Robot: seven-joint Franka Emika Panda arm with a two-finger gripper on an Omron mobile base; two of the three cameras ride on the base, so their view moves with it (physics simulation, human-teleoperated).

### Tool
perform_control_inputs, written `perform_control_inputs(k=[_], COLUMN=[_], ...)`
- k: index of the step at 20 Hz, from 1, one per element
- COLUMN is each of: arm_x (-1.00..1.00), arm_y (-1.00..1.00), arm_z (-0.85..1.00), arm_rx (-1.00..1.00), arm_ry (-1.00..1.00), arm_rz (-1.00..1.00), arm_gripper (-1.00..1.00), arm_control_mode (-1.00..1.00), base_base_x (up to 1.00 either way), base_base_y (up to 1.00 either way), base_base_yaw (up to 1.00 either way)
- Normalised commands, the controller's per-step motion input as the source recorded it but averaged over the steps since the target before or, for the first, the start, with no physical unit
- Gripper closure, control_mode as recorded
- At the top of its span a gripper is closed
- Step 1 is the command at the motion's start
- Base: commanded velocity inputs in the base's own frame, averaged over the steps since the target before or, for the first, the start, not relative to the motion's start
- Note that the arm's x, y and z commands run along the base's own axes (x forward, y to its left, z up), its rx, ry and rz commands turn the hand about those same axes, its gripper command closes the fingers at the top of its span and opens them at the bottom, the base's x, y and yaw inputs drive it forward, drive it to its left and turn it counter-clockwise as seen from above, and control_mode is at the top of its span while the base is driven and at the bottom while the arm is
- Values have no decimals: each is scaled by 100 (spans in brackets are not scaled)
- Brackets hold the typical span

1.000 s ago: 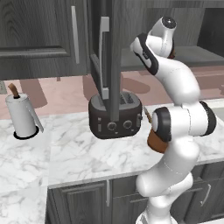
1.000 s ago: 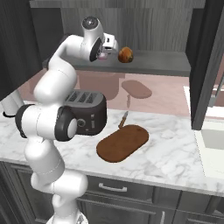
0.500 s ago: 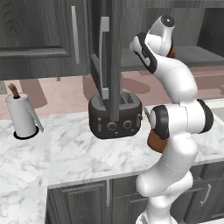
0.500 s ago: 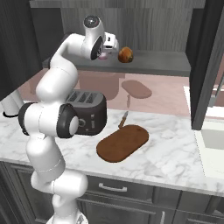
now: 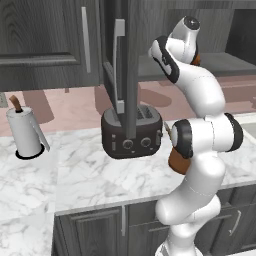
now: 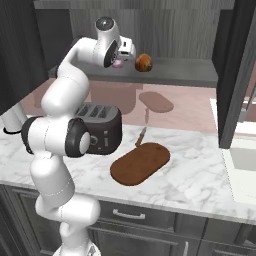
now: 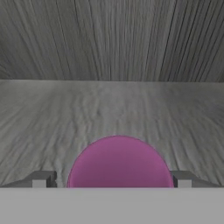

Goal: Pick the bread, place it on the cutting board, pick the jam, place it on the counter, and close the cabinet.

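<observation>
The jam (image 7: 119, 164) fills the bottom of the hand view, sitting on the cabinet shelf between my two finger tips with a small gap on the left side. From the right base view, my gripper (image 6: 125, 52) reaches into the open cabinet (image 6: 238, 75) at shelf height, open around the pink jam (image 6: 118, 63). The bread (image 6: 143, 62) rests on the same shelf just right of the gripper. Down on the counter (image 6: 200, 175) the cutting board (image 6: 141, 162) lies bare, to the right of the toaster.
A dark toaster (image 6: 100, 127) stands on the counter under the shelf. One open cabinet door (image 5: 122, 65) hangs edge-on over the toaster (image 5: 132, 132). A paper towel roll (image 5: 25, 132) stands far left. A sink (image 6: 245, 165) is at the right.
The hand has edged slightly further into the cabinet toward the jam. The bread, board and doors have not moved.
</observation>
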Motion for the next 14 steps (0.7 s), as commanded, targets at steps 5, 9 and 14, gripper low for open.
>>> perform_control_inputs(k=[5,9,14], arm_x=[0,0,0], arm_y=[0,0,0], arm_z=[0,0,0], arm_rx=[0,0,0], arm_ry=[0,0,0], arm_rz=[0,0,0], arm_gripper=[100,100,100], arm_control_mode=[-100,-100,-100], base_base_x=[0,0,0], base_base_y=[0,0,0], base_base_yaw=[0,0,0])
